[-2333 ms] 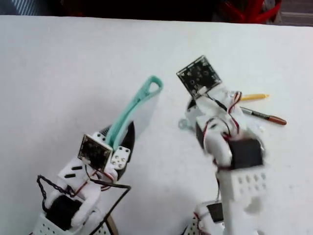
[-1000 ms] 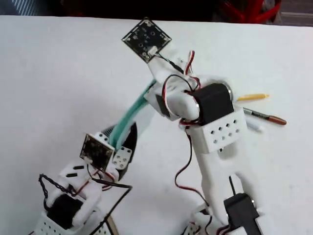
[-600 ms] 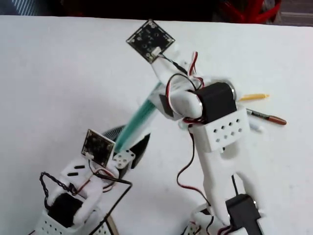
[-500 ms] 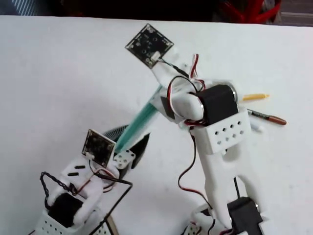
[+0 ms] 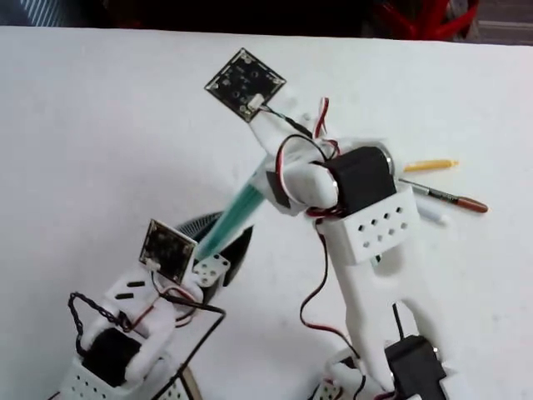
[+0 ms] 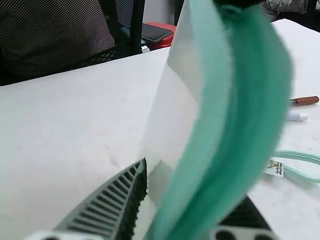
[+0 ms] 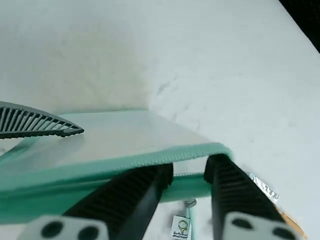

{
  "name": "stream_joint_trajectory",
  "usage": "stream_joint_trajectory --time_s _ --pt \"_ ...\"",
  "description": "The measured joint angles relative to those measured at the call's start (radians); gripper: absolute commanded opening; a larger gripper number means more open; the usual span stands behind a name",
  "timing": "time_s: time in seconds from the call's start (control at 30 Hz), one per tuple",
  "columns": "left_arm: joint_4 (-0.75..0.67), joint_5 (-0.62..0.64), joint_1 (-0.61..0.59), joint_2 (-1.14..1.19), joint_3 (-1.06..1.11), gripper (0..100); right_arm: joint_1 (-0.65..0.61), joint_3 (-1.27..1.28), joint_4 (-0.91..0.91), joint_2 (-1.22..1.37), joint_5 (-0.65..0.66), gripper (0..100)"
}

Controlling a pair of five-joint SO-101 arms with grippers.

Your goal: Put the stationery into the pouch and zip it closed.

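Pouch [image 5: 237, 212], one only, clear-sided with a teal zip edge, hung off the surface [image 5: 100, 125] between the two arms. At the pouch's lower-left end the left tool [image 5: 218, 250] was open around it. At the pouch's far upper-right end the right tool [image 7: 189, 167] had its jaws a little apart, astride the teal edge, with no firm pinch to be seen. A teal loop strap [image 6: 296, 169] with a small tag lay on the surface, apart from the pouch. Well to the right of the pouch lay the stationery, close together on the surface: one yellow pen [image 5: 430, 165], one dark pen with a reddish cap [image 5: 443, 197], and one small white piece [image 5: 433, 215] too indistinct to name. Judged from that, the task was in its early part: the pouch was being readied, none of the three items was inside, and both the loading and the zipping remained. Whether the zip stood open could not be told.
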Motion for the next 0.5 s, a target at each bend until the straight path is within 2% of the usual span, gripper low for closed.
stream_joint_trajectory --time_s 0.33,0.5 --pt "0.002 0.0 -0.002 0.008 0.002 17 -0.13 0.0 0.002 0.0 0.0 32.2" --pt "0.002 0.0 -0.002 0.008 0.002 17 -0.147 0.0 -0.006 0.0 0.034 18.0"
